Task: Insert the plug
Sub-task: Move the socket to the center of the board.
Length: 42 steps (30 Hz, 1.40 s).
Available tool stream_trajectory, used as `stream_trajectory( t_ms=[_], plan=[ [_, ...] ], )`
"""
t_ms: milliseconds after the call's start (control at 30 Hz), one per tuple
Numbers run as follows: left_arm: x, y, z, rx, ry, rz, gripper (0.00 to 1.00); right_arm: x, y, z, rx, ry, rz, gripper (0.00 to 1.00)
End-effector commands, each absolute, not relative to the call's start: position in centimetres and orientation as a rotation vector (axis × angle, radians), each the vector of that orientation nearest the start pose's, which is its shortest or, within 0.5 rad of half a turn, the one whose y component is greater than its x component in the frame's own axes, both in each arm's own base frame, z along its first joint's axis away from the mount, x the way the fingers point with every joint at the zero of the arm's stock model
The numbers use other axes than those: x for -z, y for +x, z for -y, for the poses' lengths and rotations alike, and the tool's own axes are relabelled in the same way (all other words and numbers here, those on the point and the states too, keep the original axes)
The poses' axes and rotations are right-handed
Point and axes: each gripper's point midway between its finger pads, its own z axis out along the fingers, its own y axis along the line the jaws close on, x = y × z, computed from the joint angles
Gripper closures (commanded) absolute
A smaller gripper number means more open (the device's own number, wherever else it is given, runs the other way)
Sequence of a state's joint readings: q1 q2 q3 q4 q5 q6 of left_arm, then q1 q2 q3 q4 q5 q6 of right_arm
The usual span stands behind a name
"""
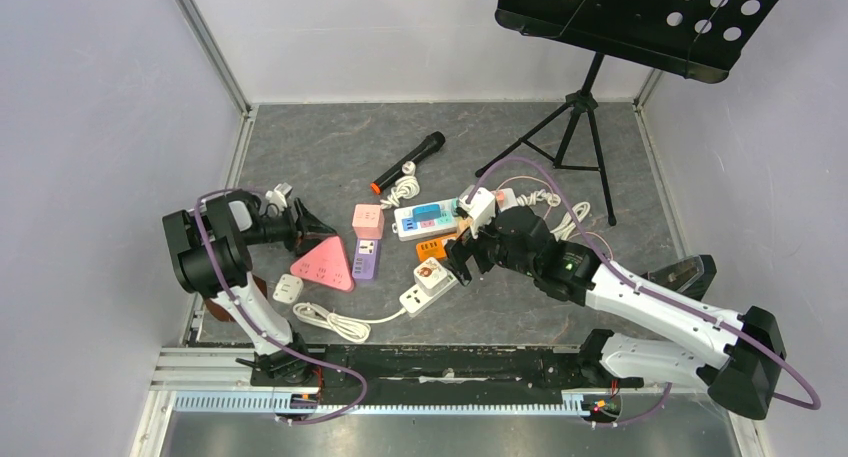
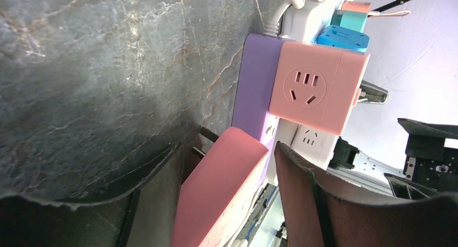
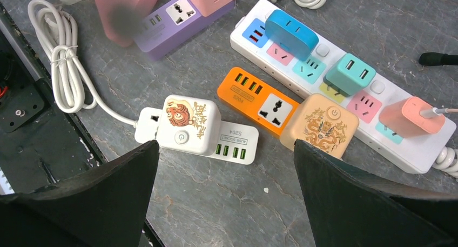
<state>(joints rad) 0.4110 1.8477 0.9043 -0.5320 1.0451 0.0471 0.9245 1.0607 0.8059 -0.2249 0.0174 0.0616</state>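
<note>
A pink triangular socket block (image 1: 325, 262) lies on the grey table, with two dark metal prongs (image 2: 207, 134) showing at its underside in the left wrist view. My left gripper (image 1: 312, 229) straddles one corner of this block (image 2: 221, 187). One finger is right beside the block and a gap shows at the other, so the jaws are open. A white plug (image 1: 287, 289) with a coiled cable (image 1: 335, 322) lies loose near the front. My right gripper (image 1: 462, 255) hovers wide open over the power strips, holding nothing.
A pink cube socket (image 2: 313, 93) sits on a purple strip (image 2: 256, 85). In the right wrist view I see a tiger-print cube (image 3: 189, 127) on a white USB strip (image 3: 237, 144), an orange strip (image 3: 259, 98), a dragon-print cube (image 3: 318, 125) and a long white strip (image 3: 302, 68). A music stand (image 1: 590, 107) stands at the back.
</note>
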Motion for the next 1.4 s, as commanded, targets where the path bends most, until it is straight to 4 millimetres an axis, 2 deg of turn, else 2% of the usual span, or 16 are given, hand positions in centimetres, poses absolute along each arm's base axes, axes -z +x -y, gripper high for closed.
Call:
stream_trajectory(
  t_ms=[0,100,200,267,367,467,500,600,667,700,800,867,967,1133,1200,1367],
  plan=[
    [-5.5,30.1,3.7,1.401,-0.204,-2.334,0.35,-20.8,21.0,-27.8,-0.618,-0.854,-1.831,0.04],
    [-6.1,30.1,3.8,1.396,-0.171,-2.312,0.48,-20.4,21.0,-27.7,-0.617,-0.854,-1.832,0.03],
    [-5.7,30.3,3.2,1.313,-0.174,-2.357,0.71,-20.0,21.0,-27.9,-0.622,-0.856,-1.841,0.03],
    [-5.3,30.4,2.4,1.219,-0.188,-2.406,0.82,-19.2,21.2,-28.1,-0.619,-0.856,-1.861,0.03],
    [-5.5,30.4,1.9,1.139,-0.183,-2.413,0.93,-18.3,20.7,-29.7,-0.692,-0.887,-1.888,0.04],
    [-6.3,30.5,2.1,1.129,-0.170,-2.382,0.97,-18.0,20.3,-32.2,-0.804,-0.890,-1.885,0.07],
    [-6.8,30.5,2.2,1.136,-0.151,-2.362,0.97,-17.5,20.1,-33.0,-0.823,-0.894,-1.899,0.08],
    [-8.1,30.7,2.8,1.136,-0.105,-2.313,0.97,-17.7,20.3,-36.8,-0.877,-0.901,-1.882,0.09],
    [-9.1,30.8,3.4,1.124,-0.056,-2.281,0.95,-17.7,20.4,-39.3,-0.892,-0.900,-1.881,0.10],
    [-9.1,31.2,3.0,1.070,-0.070,-2.297,0.91,-17.8,20.3,-40.6,-0.911,-0.895,-1.866,0.10],
    [-8.4,32.6,0.0,0.813,-0.274,-2.382,0.76,-17.9,20.4,-44.1,-0.977,-0.865,-1.849,0.14],
    [-8.3,33.0,-2.1,0.646,-0.419,-2.400,0.71,-17.9,20.7,-46.3,-1.007,-0.848,-1.835,0.19],
    [-9.5,33.0,-4.2,0.469,-0.550,-2.358,0.68,-17.3,21.3,-49.3,-1.008,-0.835,-1.837,0.24],
    [-12.8,31.5,-7.7,0.186,-0.726,-2.255,0.66,-13.8,23.1,-52.2,-0.968,-0.788,-1.887,0.24],
    [-13.4,31.0,-8.1,0.142,-0.752,-2.231,0.65,-12.5,24.2,-53.1,-0.923,-0.761,-1.905,0.24],
    [-11.6,30.1,-8.6,0.093,-0.798,-2.285,0.65,-10.1,26.4,-55.0,-0.833,-0.726,-1.935,0.24]
  ],
)
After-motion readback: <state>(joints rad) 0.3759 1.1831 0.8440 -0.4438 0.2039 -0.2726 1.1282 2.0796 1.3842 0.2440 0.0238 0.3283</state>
